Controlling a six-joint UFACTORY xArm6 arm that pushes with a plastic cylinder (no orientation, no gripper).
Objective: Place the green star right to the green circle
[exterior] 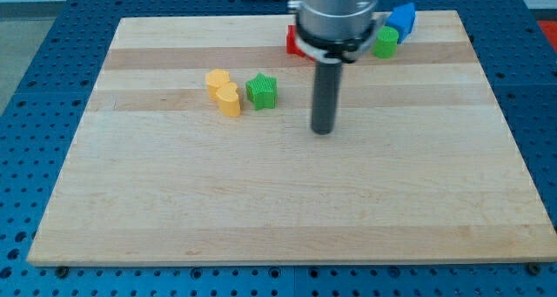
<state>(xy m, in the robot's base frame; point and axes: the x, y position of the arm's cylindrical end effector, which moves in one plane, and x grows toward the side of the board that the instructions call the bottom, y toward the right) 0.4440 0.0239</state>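
Observation:
The green star [261, 91] lies on the wooden board [287, 201], left of centre toward the view's top. The green circle [385, 43] sits near the view's top right, touching a blue block [401, 20]. My tip [323, 130] rests on the board, to the right of and slightly below the green star, with a gap between them. It is well below and left of the green circle.
Two yellow blocks [224, 91] lie just left of the green star, nearly touching it. A red block [295, 41] sits at the view's top, partly hidden behind the arm's body [338, 14]. Blue perforated table surrounds the board.

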